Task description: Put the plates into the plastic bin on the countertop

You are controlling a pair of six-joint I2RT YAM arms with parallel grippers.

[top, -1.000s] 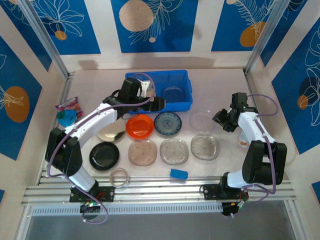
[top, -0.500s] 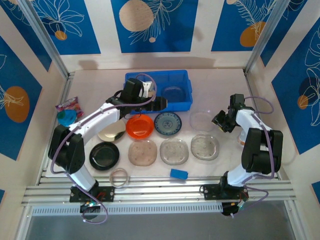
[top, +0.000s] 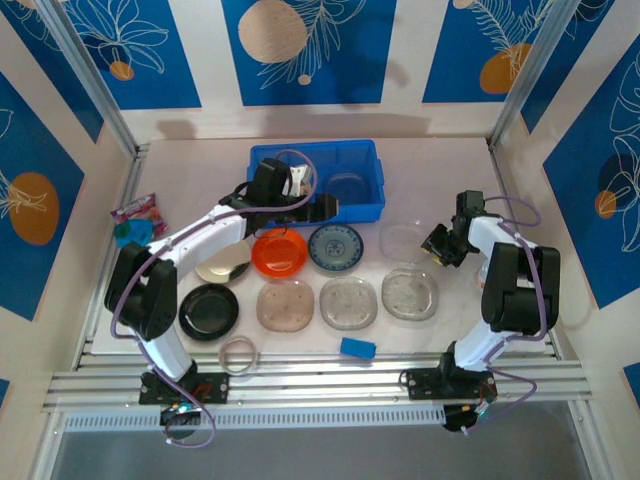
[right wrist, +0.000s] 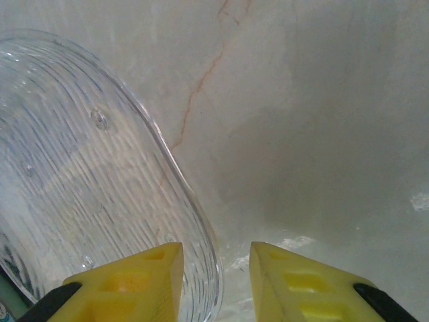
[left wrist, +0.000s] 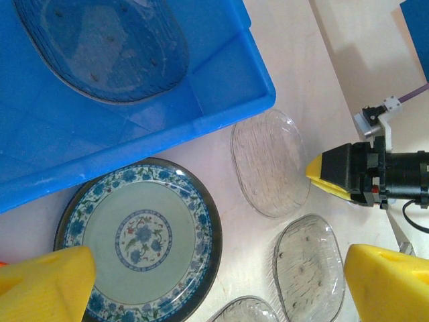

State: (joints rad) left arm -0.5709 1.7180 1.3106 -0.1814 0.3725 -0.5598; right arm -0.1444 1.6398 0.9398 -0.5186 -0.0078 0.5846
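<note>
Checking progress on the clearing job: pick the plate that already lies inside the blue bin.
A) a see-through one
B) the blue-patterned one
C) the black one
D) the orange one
A: a see-through plate lies on the floor of the blue bin, while the orange plate, black plate and blue-patterned plate sit outside it.

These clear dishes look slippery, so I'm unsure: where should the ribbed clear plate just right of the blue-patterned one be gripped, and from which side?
The clear plate lies flat and shallow, so probably only its thin rim offers a pinch. Take the right edge, coming in low from the right, where the right tool stands astride it.
</note>
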